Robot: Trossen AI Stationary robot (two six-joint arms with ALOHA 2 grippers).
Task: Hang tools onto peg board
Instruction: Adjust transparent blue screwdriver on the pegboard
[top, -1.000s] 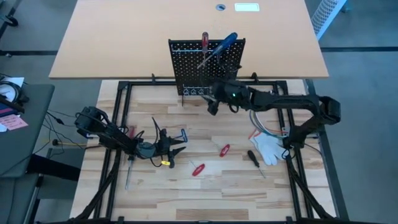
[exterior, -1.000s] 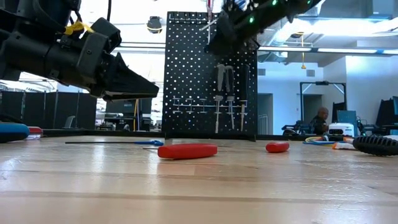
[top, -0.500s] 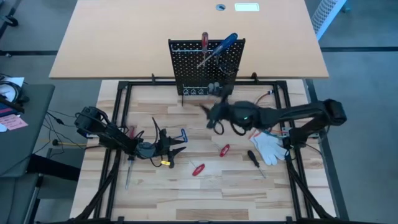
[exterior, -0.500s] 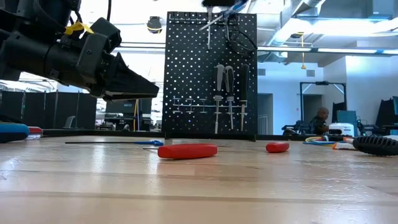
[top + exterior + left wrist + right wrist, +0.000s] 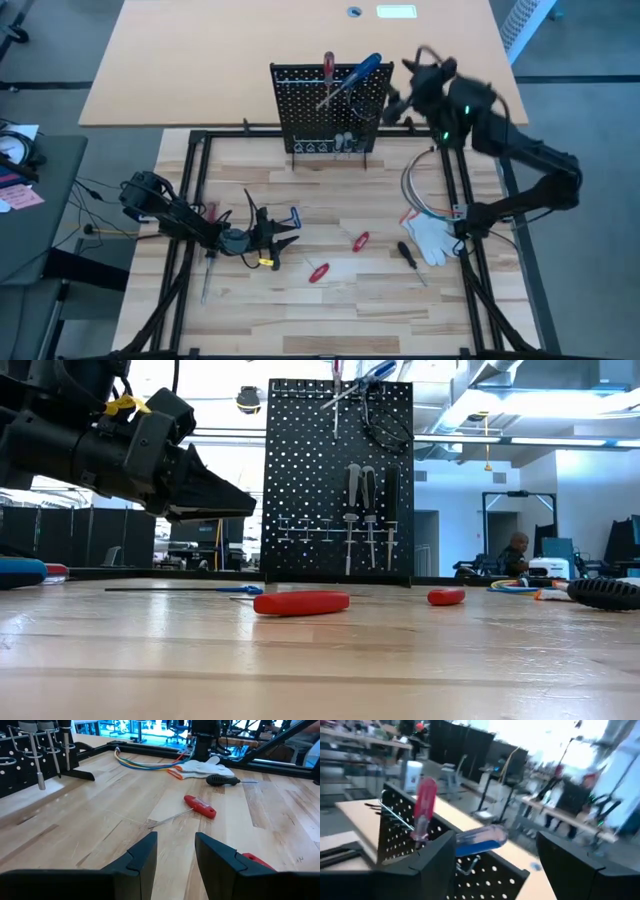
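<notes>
My right jaws [image 5: 392, 108], spread and empty, hover high beside the top right corner of the peg board [image 5: 300, 105], having swung up and away from the worktop [image 5: 330, 200] in the past second. A second ago they were low in front of the board's hook row; grey- and black-handled tools [image 5: 362, 485] hang there on the panel's right half, as they did then. Above them a red screwdriver [image 5: 329, 68] and a blue screwdriver [image 5: 360, 72] stand at the board's top edge, close ahead of my wrist camera.

My left jaws [image 5: 175, 851], also apart and holding nothing, wait low near the worktop's left side, unmoved. Ahead of them lie a red-handled screwdriver [image 5: 200, 806] and another red handle [image 5: 318, 272] toward the worktop's front, with a black-handled screwdriver [image 5: 407, 254] beside the white glove [image 5: 432, 236] at the right edge. Those loose tools remain to be hung.
</notes>
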